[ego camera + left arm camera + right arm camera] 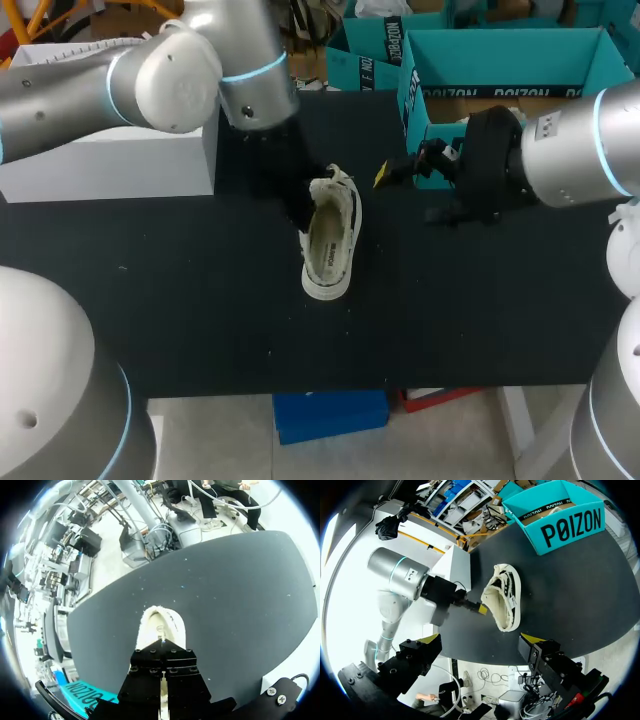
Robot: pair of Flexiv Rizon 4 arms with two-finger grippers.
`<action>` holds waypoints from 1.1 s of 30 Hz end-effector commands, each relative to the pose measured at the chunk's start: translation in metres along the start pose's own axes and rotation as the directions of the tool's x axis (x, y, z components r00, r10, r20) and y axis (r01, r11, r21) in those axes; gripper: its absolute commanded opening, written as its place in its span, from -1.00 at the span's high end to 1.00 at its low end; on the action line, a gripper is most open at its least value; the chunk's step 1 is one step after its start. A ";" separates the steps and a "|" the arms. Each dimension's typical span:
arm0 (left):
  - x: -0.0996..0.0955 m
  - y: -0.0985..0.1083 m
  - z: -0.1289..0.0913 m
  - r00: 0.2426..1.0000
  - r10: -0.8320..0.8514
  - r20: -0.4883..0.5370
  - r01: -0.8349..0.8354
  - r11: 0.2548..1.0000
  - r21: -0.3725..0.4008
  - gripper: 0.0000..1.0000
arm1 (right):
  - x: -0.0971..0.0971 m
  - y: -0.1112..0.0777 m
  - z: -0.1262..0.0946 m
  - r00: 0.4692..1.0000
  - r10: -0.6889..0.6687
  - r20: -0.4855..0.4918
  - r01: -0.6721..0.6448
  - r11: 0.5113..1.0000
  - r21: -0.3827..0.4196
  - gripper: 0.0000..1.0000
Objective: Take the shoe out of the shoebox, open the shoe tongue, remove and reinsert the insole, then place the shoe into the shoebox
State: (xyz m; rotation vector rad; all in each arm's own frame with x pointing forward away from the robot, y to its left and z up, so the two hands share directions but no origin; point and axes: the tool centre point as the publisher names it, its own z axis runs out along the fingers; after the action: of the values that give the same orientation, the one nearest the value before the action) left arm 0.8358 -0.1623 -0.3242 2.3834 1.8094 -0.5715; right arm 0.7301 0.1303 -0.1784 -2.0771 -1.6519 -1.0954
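**Working stage, shoe out of the box.** The shoe (328, 245) lies tilted on the dark surface (200, 300), near the middle and well apart from the teal shoebox (570, 527) at the far right edge. I judge the take-out step done and the tongue-and-insole step in hand.

My left gripper (162, 641) sits at the rim of the shoe's opening. Its fingers are drawn together there and, as far as I can see, pinch the rim. My right gripper (480, 641) hangs between shoe and shoebox, clear of both, with its fingers spread wide and holding nothing.

**Next move, as I judge it.** The left arm should pull the shoe's opening wider while the right arm stays still. That would fold the tongue back. A thin, soft edge calls for a shallow, careful pinch.

**Not resolved.** In the left wrist view the gripper body covers the near end of the shoe. I cannot tell whether the pinch takes the collar alone or the insole too. I cannot separate the tongue from the laces, or see whether the insole is seated. The box interior is cut off.
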 end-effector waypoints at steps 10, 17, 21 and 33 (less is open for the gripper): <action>0.034 0.038 -0.054 0.954 -0.180 0.239 0.215 0.968 -0.127 1.00 | 0.000 0.000 0.000 1.000 0.000 0.001 0.000 1.000 -0.001 -1.00; 0.031 0.064 -0.045 0.895 -0.272 0.353 0.324 0.941 -0.096 1.00 | 0.000 0.000 0.000 1.000 0.000 0.001 0.000 1.000 -0.001 -1.00; 0.020 0.068 -0.035 0.887 -0.279 0.369 0.332 0.939 -0.088 1.00 | 0.000 0.000 0.000 1.000 0.000 0.001 0.000 1.000 -0.001 -1.00; -0.001 0.065 0.009 0.905 -0.268 0.331 0.293 0.956 -0.028 1.00 | 0.000 0.000 0.000 1.000 0.000 0.001 0.000 1.000 -0.001 -1.00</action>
State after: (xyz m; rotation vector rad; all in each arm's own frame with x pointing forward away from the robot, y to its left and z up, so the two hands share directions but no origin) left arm 0.8927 -0.1793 -0.3351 1.8489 1.9887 -0.8443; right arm 0.7301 0.1303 -0.1784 -2.0772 -1.6520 -1.0953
